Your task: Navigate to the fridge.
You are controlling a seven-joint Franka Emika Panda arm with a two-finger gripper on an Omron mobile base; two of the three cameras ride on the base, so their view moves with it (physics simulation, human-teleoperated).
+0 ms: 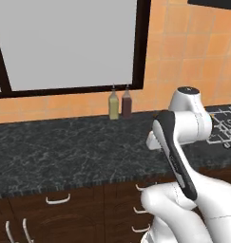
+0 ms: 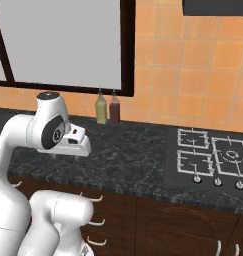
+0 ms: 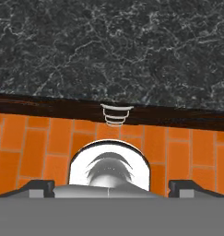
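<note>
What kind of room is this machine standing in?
Most likely a kitchen: a dark marble-look counter over wooden drawers, a gas hob set into it, and two condiment bottles against an orange tiled wall.

no readable text, labels, brands or numbers, bottles (image 1: 120,105) unlabelled, cooktop (image 2: 213,160) unmarked

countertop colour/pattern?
Black with white marble-like veining, on the countertop. Clearest in the hand view, which looks straight down on it.
</note>
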